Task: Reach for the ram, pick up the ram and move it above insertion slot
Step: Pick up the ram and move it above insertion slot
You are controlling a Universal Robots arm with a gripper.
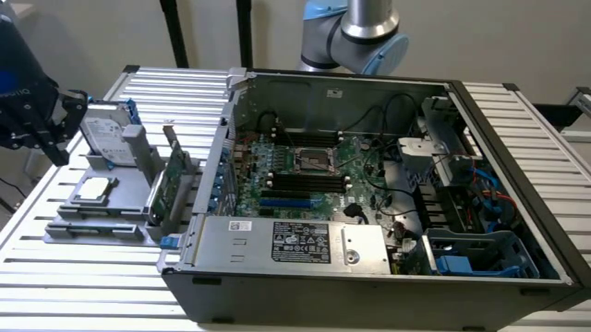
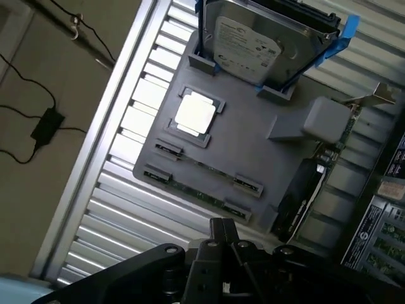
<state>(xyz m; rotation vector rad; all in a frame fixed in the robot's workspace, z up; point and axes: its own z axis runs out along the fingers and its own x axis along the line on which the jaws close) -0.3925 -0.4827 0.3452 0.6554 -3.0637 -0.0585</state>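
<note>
Tool (image 2: 223, 239), shut and empty, near gray tray (image 2: 253, 149); ram (image 2: 193, 192) lengthwise between end clips (image 2: 158, 175) along tray's edge.

arm (image 1: 367, 21) is showing a silver tube with pale blue joint caps | gripper (image 1: 51, 138) is looking black and blocky, white letters (image 1: 13, 90) "IQ" sitting on its dark casing (image 1: 14, 55) | pins (image 2: 169, 250) are glinting round on its black links
</note>
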